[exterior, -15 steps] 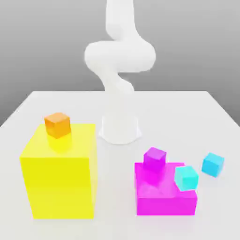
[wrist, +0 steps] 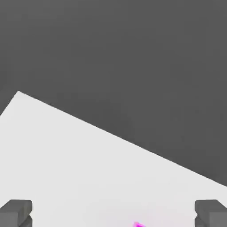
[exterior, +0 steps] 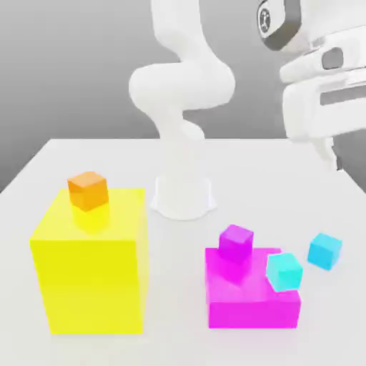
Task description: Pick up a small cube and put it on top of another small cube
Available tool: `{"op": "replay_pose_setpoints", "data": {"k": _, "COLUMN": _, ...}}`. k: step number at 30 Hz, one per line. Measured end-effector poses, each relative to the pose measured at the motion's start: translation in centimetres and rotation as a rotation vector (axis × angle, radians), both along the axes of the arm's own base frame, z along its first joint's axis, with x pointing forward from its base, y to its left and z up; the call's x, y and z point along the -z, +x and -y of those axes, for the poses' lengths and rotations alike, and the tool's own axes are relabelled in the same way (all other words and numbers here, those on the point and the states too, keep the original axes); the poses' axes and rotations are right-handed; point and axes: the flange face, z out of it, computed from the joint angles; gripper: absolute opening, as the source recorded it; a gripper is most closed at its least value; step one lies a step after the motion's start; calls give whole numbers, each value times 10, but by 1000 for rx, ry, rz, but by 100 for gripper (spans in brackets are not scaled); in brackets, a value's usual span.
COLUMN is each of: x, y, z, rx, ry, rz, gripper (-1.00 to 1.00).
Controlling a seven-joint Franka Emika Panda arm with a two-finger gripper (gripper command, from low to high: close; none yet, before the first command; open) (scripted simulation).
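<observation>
Your gripper [wrist: 113, 213] hangs high with its fingers spread wide and empty, and the small cube [exterior: 324, 251] sits on the tabletop [exterior: 86, 157] well below it, just beside the magenta block [exterior: 243, 304] on the exterior view's right, so you go down.

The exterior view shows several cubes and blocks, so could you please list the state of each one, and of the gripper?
sky-blue cube: resting on the table, untouched
turquoise cube: at the magenta block's front corner, tilted
purple cube: sitting on the magenta block
orange cube: sitting on the yellow block
gripper: open, empty, fingers wide apart
</observation>
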Motion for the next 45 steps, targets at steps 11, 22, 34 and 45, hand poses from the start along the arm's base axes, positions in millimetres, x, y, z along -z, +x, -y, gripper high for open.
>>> {"op": "replay_pose_setpoints", "data": {"k": 11, "x": 183, "y": -139, "z": -63, "rx": -310, "ry": -204, "rz": -197, "gripper": 0}}
{"op": "replay_pose_setpoints", "data": {"k": 22, "x": 240, "y": -142, "z": -61, "rx": -312, "ry": -208, "rz": -202, "gripper": -100}}
{"op": "replay_pose_setpoints", "data": {"k": 34, "x": 151, "y": -113, "z": -25, "rx": -334, "ry": -212, "rz": -201, "gripper": -100}}
{"op": "replay_pose_setpoints", "data": {"k": 45, "x": 75, "y": -75, "z": 103, "rx": -483, "ry": -223, "rz": -187, "gripper": -100}}
